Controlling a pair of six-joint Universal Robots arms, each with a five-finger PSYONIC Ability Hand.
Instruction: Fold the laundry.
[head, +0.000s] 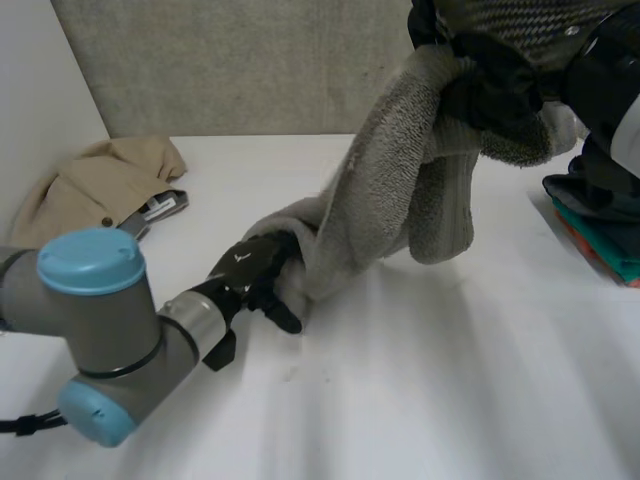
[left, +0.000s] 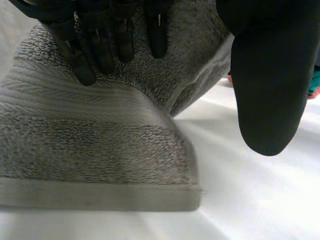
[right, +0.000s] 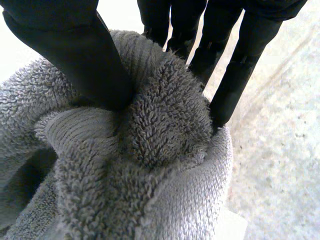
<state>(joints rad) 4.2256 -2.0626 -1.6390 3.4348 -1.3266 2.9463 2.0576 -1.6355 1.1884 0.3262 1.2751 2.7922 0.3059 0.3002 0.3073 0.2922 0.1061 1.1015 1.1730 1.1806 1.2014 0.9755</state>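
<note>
Towel (head: 390, 190) in right hand (head: 495, 90), under left hand (head: 250, 268)

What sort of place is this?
Most likely a robotics lab, not a home: the left hand and right hand handle a grey towel on a white table backed by a plain grey panel, with a beige garment and folded clothes set aside.

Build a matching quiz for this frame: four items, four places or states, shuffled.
1 grey towel
2 beige garment
3 folded stack
4 left hand

A crumpled at the far left of the table
B fingers flat on the towel's low end
C at the table's right edge
D pinched and lifted by the right hand

Pairs: 1-D, 2-A, 3-C, 4-B
</note>
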